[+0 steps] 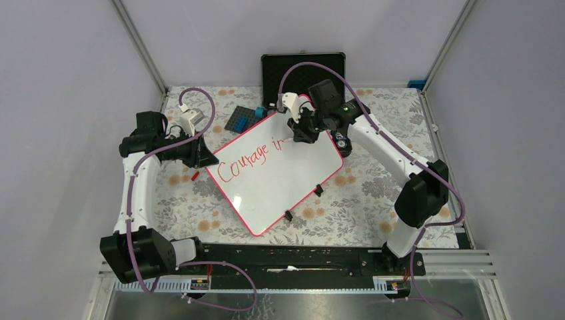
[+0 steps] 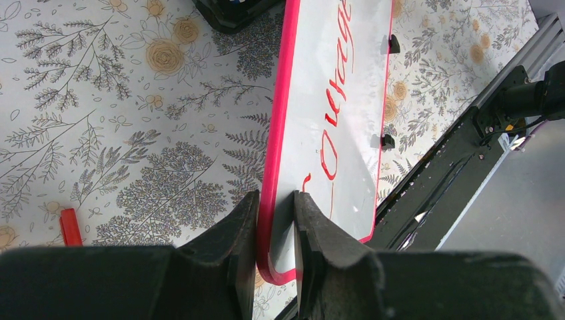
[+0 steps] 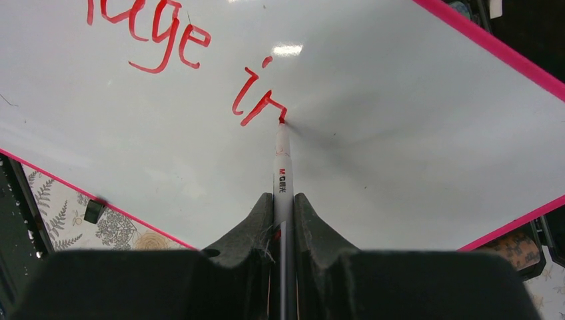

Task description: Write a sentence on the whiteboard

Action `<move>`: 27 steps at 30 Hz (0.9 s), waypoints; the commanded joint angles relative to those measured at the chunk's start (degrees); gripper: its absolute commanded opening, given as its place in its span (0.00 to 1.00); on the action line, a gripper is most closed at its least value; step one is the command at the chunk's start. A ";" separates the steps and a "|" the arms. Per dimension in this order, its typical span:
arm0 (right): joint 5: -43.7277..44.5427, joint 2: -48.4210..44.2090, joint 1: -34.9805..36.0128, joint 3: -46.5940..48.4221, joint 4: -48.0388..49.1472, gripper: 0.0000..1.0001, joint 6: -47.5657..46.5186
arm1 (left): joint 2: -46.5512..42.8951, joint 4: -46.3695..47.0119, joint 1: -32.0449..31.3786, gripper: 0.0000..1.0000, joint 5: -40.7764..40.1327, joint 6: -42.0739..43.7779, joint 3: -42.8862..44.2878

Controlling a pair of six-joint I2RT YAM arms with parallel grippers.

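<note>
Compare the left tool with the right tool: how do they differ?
The left tool clamps the whiteboard by its pink edge; the right tool grips a marker. The left tool's jaws stand slightly apart around the frame; the right tool's close tightly on the slim marker. The left tool sits at a board corner; the right tool's marker tip touches the sentence. Both are shut on something.

Soft, even overhead light. Small glare spot upper centre on the whiteboard (image 3: 400, 153) in the right wrist view; the marker (image 3: 282, 167) casts a faint shadow rightward.
</note>
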 commanded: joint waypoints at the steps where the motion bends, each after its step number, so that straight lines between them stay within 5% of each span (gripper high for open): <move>1: 0.11 -2.63 -0.46 -2.28 -0.08 0.00 -1.35 | -0.47 2.49 -0.06 0.05 -1.71 1.82 -0.35; 12: -3.01 -5.49 0.36 -2.28 -4.18 0.00 -2.41 | -0.74 2.53 -0.06 0.08 -1.66 1.71 -0.32; 21: -13.82 -9.84 3.47 -3.46 -9.14 0.00 -2.55 | -1.32 2.55 -0.02 0.32 -1.75 0.47 -0.04; 27: -13.97 -11.60 8.07 -10.90 -1.41 0.00 4.28 | -1.87 2.57 0.22 0.29 -1.38 0.30 -0.30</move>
